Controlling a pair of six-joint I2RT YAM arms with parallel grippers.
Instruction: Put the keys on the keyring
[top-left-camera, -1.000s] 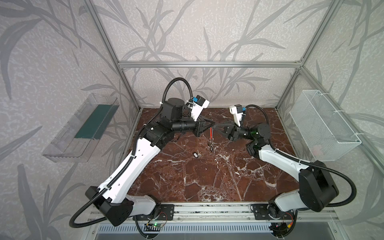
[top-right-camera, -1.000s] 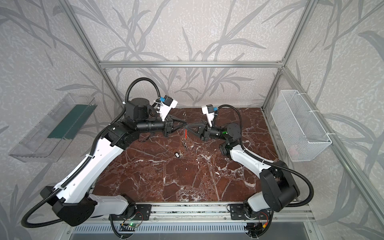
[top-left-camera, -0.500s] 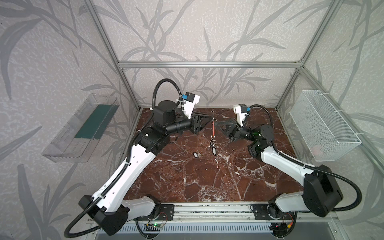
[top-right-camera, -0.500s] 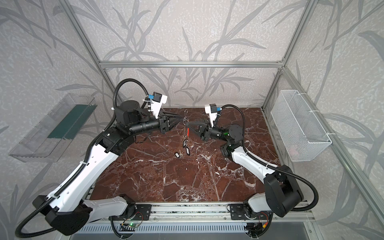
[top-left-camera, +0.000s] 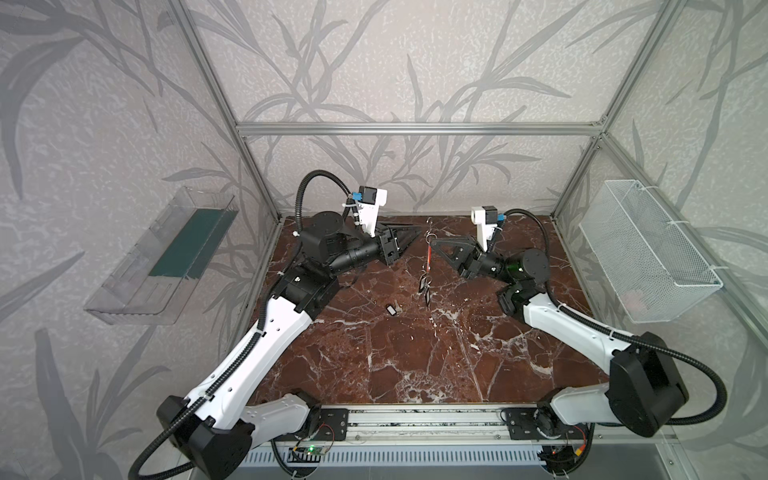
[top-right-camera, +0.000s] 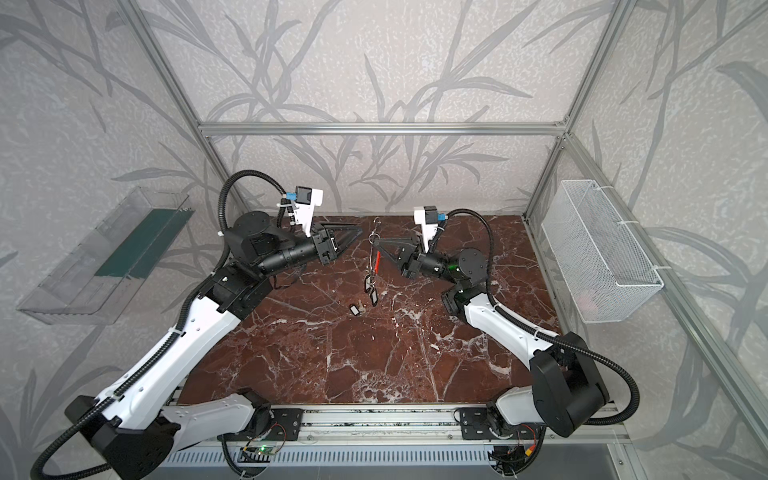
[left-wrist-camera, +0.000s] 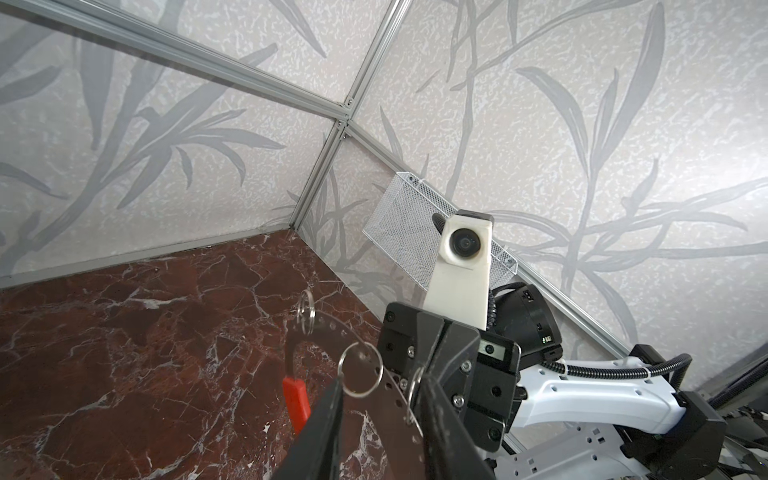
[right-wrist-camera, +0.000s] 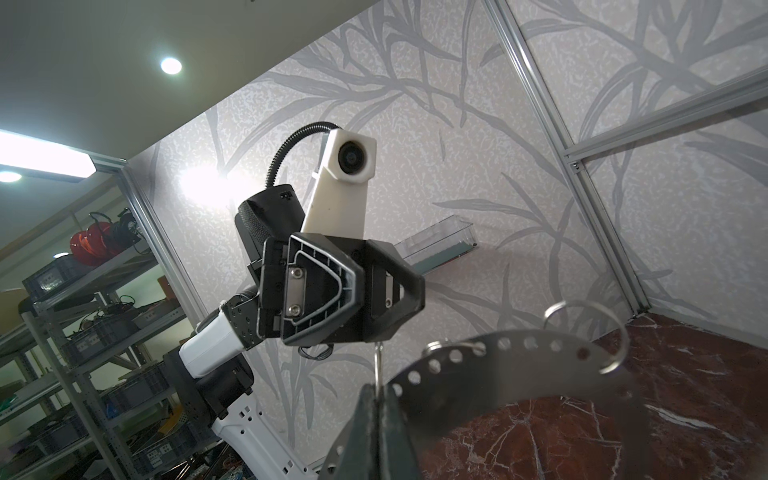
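Inside the aluminium-framed cell, the right gripper (top-left-camera: 433, 242) stands clamped tight on the band of the large flat grey metal keyring (right-wrist-camera: 511, 365), holding it up on edge above the red-brown marble tabletop (top-left-camera: 415, 365), its red segment facing the room. The left gripper (top-left-camera: 412, 235) hangs just beside the ring without touching it, fingers partly spread and empty. What look like two small silvery keys with black tags (top-left-camera: 424, 286) dangle from the ring on little split rings. A third tagged key (top-left-camera: 392, 308) lies flat on the marble, near them and lower down. The ring looks stiff, thin and slick, best pinched across the band. The keys are featherweight and will swing at a nudge. The loose one, flat on polished stone, seems likeliest to lift by its thicker tag. Open marble surrounds it, with the walls, the white wire basket (top-left-camera: 648, 257) and the clear plastic tray (top-left-camera: 166, 257) well apart
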